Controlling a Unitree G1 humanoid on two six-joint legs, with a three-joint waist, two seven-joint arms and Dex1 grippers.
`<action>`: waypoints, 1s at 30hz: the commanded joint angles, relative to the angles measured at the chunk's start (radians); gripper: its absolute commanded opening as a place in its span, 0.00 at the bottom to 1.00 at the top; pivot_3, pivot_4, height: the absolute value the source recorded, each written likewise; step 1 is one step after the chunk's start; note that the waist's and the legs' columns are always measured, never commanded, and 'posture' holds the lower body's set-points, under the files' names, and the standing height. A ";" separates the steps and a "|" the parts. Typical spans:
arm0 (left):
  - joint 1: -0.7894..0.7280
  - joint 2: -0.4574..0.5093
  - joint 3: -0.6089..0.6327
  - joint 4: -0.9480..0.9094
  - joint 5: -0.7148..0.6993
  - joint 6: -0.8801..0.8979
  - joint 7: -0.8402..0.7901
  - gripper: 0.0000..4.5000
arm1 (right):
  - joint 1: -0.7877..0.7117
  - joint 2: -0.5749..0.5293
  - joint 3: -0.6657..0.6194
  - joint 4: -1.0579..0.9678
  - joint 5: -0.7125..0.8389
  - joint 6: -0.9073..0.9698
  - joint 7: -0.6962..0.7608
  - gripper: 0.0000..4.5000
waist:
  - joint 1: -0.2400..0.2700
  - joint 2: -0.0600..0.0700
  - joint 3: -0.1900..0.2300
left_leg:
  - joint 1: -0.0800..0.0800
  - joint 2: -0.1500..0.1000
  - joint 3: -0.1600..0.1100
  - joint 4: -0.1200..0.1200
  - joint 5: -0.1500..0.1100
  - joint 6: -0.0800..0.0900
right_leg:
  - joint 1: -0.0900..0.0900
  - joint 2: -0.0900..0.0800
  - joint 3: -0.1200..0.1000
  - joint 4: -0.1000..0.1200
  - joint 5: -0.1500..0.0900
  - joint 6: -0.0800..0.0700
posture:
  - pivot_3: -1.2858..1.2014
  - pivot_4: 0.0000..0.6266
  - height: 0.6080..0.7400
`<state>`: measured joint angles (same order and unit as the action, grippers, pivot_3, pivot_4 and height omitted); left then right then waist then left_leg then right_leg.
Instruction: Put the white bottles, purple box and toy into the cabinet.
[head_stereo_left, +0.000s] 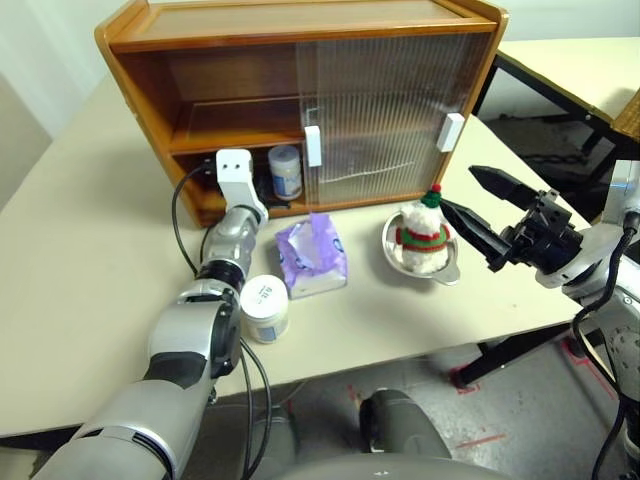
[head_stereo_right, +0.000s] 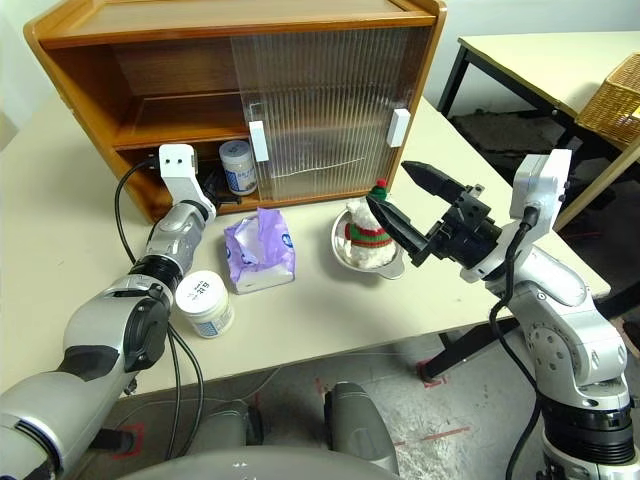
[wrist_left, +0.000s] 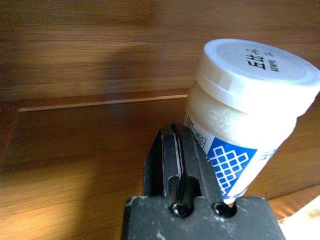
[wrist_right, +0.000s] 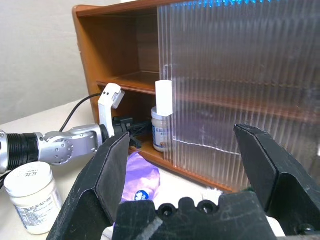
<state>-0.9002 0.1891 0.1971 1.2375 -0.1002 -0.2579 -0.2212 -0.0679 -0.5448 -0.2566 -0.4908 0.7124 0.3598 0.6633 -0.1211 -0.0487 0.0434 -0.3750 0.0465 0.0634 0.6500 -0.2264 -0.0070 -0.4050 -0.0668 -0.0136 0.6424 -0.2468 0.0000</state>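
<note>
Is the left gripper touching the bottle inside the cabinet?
Cannot tell. In the left wrist view the shut left gripper overlaps the bottle, with no plain gap or contact.

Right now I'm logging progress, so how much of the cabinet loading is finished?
Done: one white bottle stands on the bottom level of the cabinet. In hand: nothing; the left gripper is shut and empty beside that bottle, and the right gripper hangs open near the toy. Left: the second white bottle, the purple box and the toy, which sits in a metal bowl, all on the table.
</note>
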 joint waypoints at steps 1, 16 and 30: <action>-0.026 -0.016 -0.019 0.030 0.025 0.018 -0.019 0.01 | 0.004 -0.011 -0.021 -0.024 0.008 0.003 -0.007 1.00 | -0.002 0.000 0.000 | 0.000 0.000 0.000 0.000 0.000 0.000 | 0.000 0.000 0.000 0.000 0.000 0.000 | 0.43 0.00 1.00; 0.004 0.049 0.052 0.009 -0.017 -0.013 -0.022 0.01 | -0.010 -0.007 -0.004 -0.015 0.008 0.004 -0.006 1.00 | -0.029 0.000 0.000 | 0.001 0.000 0.000 -0.001 0.000 0.000 | 0.000 0.000 0.000 0.000 0.000 0.000 | 0.44 0.00 1.00; 0.131 0.125 0.049 -0.286 -0.117 0.121 -0.349 0.55 | -0.069 0.001 0.026 0.052 -0.004 -0.004 0.045 1.00 | 0.000 0.000 0.000 | 0.001 0.001 0.000 -0.001 0.000 0.000 | 0.000 0.001 0.001 0.000 0.000 0.000 | 0.47 0.00 1.00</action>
<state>-0.7914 0.2963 0.2516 0.9907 -0.2005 -0.1751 -0.5375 -0.1335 -0.5434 -0.2431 -0.4496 0.7123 0.3599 0.6998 -0.1212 -0.0490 0.0435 -0.3744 0.0474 0.0634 0.6488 -0.2263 -0.0069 -0.4054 -0.0658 -0.0129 0.6427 -0.2467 0.0002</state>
